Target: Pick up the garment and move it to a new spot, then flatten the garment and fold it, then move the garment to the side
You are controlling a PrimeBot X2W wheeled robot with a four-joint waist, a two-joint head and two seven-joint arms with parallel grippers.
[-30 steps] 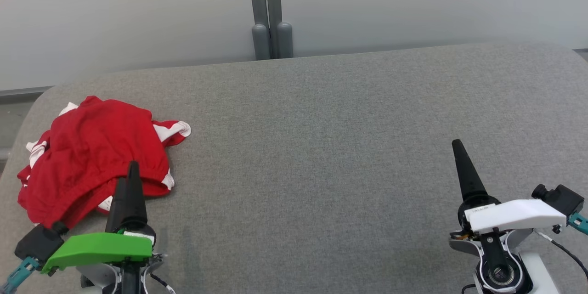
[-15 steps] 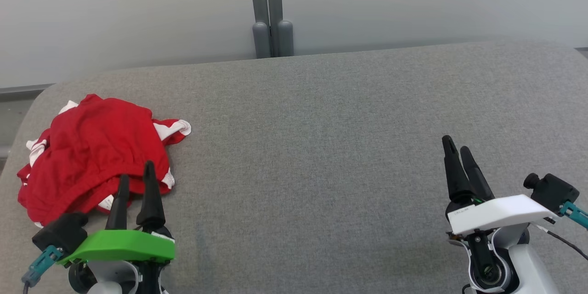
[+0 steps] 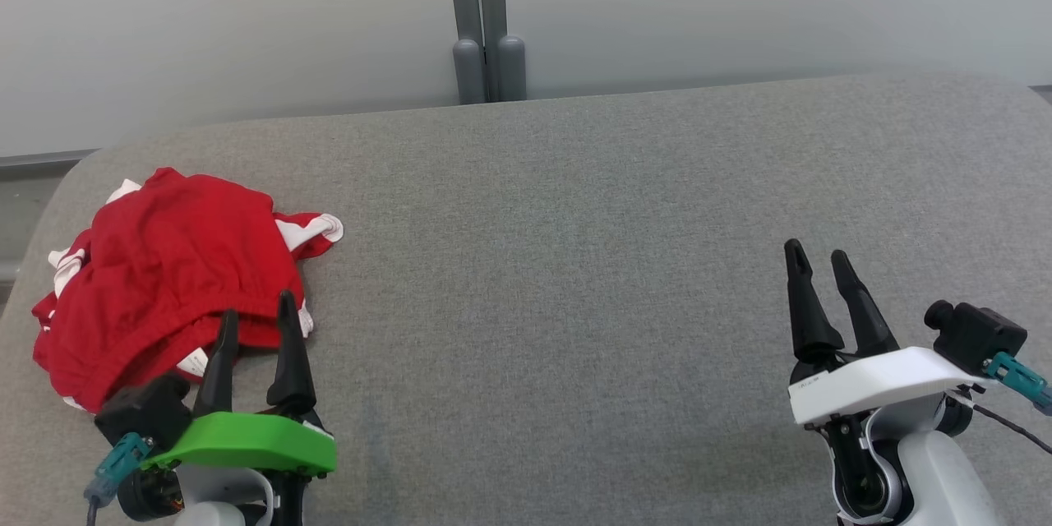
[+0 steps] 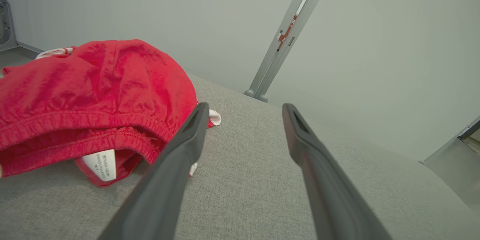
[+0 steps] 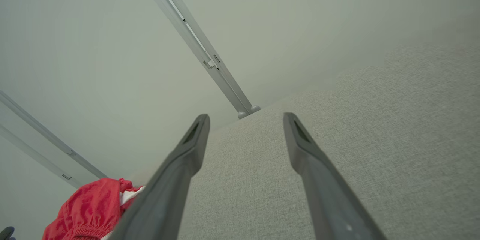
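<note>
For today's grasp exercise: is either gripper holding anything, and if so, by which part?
Nothing is held. The left gripper is open beside the garment; the right gripper is open, far from it.

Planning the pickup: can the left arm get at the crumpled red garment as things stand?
Probably yes: the open left tool sits at the near edge of the crumpled red cloth garment, nothing between them.
</note>
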